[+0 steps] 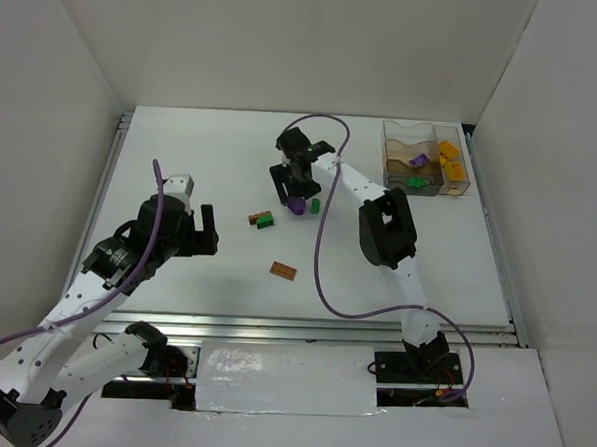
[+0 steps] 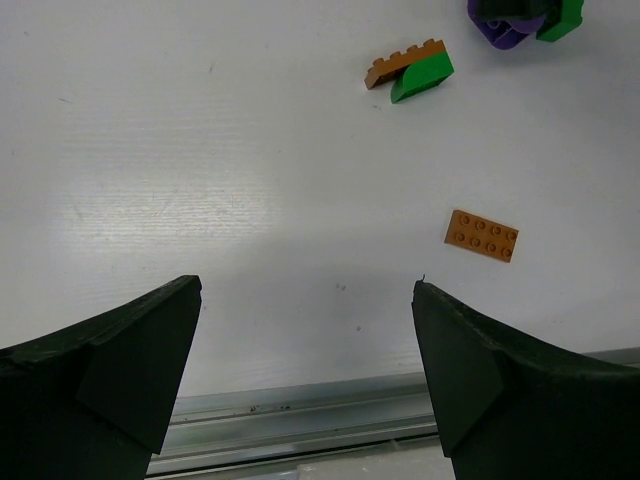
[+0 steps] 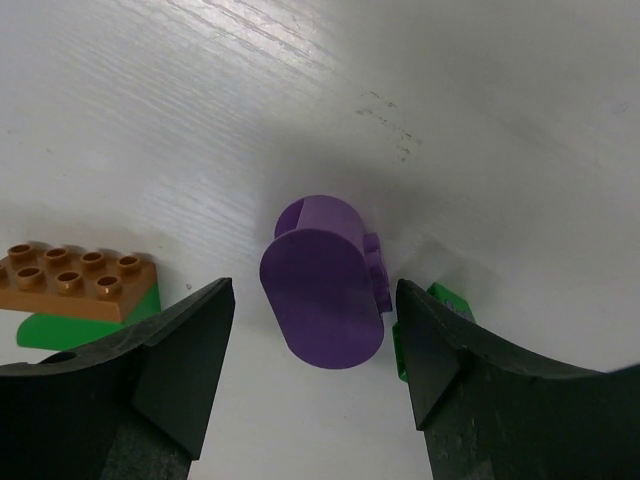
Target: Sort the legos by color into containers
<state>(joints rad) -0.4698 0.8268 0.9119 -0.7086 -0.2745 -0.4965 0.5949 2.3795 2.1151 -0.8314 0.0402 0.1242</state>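
A purple brick (image 3: pixel 322 283) lies on the white table between the open fingers of my right gripper (image 3: pixel 315 290), which hovers just above it (image 1: pixel 292 193); no finger touches it. A green brick (image 3: pixel 441 299) lies just right of it, partly behind the right finger. A brown brick stacked on a green one (image 1: pixel 263 220) lies to the left. A single brown brick (image 1: pixel 283 271) lies nearer me. My left gripper (image 1: pixel 204 234) is open and empty, at the left. The clear container (image 1: pixel 426 132) at the back right holds yellow, purple and green bricks.
White walls enclose the table on three sides. A metal rail (image 2: pixel 300 420) runs along the near edge under my left gripper (image 2: pixel 306 290). The right arm's purple cable (image 1: pixel 322 255) loops over the table's middle.
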